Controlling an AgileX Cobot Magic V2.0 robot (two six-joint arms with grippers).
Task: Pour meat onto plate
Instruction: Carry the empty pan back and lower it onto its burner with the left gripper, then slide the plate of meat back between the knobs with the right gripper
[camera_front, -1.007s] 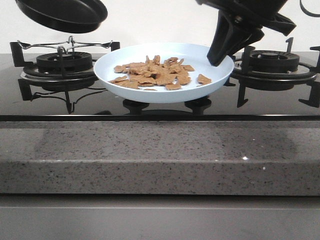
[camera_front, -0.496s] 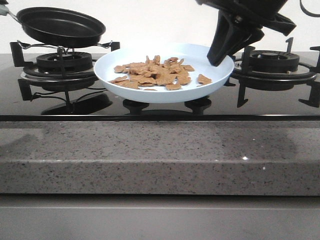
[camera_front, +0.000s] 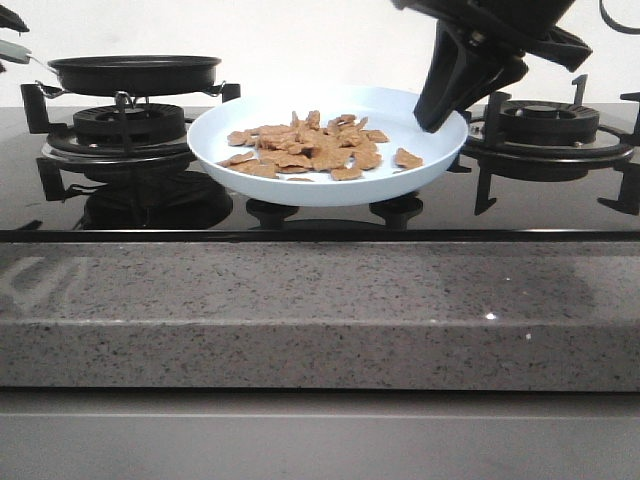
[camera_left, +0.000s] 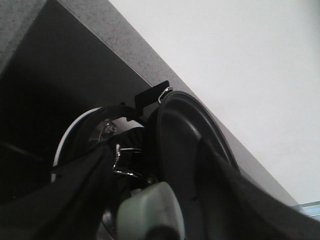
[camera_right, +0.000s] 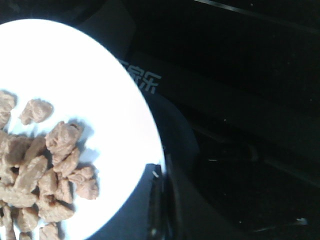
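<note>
**Meat's on the plate — set the pan down clean & let go**

Pour looks done. The heap of small flat orange-brown meat pieces (camera_front: 310, 146) lies in the round shallow pale-blue plate (camera_front: 420, 185), mid-stove betw. the two burners; one piece (camera_front: 406, 158) sits a bit apart toward the right rim. Nothing seen spilled on the glass.

Right gripper (camera_front: 437, 112) is clamped on the plate's right-rear rim, its black finger (camera_right: 159, 200) over the edge in the right wrist view. Plate seems held level, above the bare glass between the two burners.

Black round frying pan (camera_front: 135, 72) sits level at the left burner grate (camera_front: 130, 105), touching or a hair above it. Left gripper (camera_left: 150, 210) is around the pan's pale handle (camera_left: 150, 212) w/ dark fingers either side, now opening to let go of it.

To finish well, IMO:
- confirm pan rests on the grate prongs before backing off; no tilt.
- keep opening left fingers slowly, back off along the handle line so pan doesn't twist.
- right: keep plate flat, ease off the rim w/o dragging, else loose pieces slide.
</note>
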